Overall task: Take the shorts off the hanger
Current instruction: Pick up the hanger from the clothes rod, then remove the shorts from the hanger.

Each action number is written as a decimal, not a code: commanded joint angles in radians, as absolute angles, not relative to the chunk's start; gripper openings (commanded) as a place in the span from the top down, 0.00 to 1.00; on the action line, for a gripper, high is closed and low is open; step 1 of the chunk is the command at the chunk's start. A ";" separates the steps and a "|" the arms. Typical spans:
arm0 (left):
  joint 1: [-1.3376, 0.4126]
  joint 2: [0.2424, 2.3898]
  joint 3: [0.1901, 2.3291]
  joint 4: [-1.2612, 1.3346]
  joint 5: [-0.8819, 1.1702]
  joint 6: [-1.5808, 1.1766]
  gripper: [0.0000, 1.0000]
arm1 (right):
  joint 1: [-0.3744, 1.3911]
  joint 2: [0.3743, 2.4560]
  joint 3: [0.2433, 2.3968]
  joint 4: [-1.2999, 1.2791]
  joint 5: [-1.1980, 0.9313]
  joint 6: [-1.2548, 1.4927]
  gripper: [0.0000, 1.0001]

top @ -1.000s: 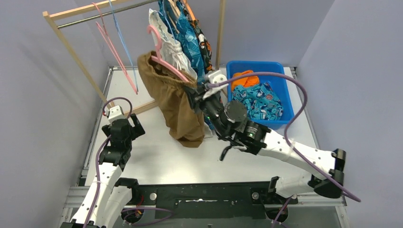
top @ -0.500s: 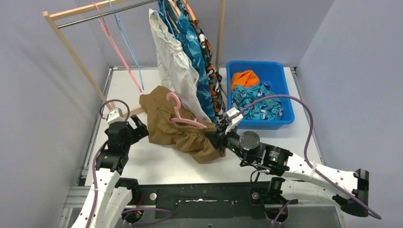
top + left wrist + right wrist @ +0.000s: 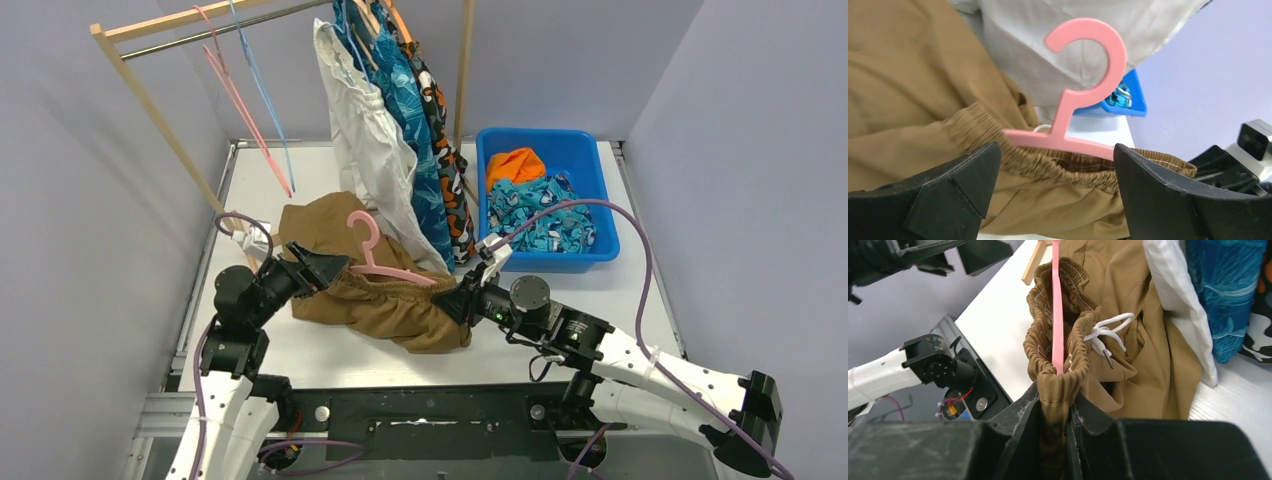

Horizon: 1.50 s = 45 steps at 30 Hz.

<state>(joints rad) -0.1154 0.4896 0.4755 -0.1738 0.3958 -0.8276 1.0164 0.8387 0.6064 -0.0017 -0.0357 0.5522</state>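
Brown shorts (image 3: 385,300) lie crumpled on the table (image 3: 330,345), near centre, w/ the pink hanger (image 3: 378,265) threaded thru the elastic waistband & its hook sticking up. Right gripper (image 3: 462,300) is clamped on the waistband's right end. Its wrist view shows the fingers pinching a fold of brown fabric, the hanger bar running straight away from them & the white drawstring (image 3: 1108,332) lying just beside. Left gripper (image 3: 318,268) sits at the waistband's left end, jaws wide apart. In its wrist view the hook stands in the gap btwn the two fingers, nothing pinched. White shorts (image 3: 365,140), blue patterned shorts (image 3: 410,100) & camo shorts (image 3: 440,120) hang on the rack (image 3: 160,125) behind, the white pair's hem draping onto the brown pile. Orange shorts (image 3: 515,165) & teal shark-print shorts (image 3: 545,220) lie in the blue bin (image 3: 600,190) at far right. Bare hangers (image 3: 245,110), one pink & one light blue, hang at the rack's left
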 commanded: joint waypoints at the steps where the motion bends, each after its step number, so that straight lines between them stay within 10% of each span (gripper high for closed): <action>1: -0.117 0.585 0.495 0.032 0.568 -0.873 0.19 | 1.000 0.821 0.638 0.057 -0.185 0.557 1.00; 23: -0.506 0.723 0.588 -0.133 -0.067 -0.670 0.42 | 0.975 0.911 0.704 0.012 -0.222 0.535 1.00; 33: -0.505 0.768 0.629 -0.137 0.004 -0.641 0.40 | 0.974 0.905 0.712 0.003 -0.214 0.533 1.00; 45: -0.509 0.813 0.614 -0.102 0.092 -0.658 0.71 | 0.973 0.906 0.735 -0.031 -0.186 0.491 1.00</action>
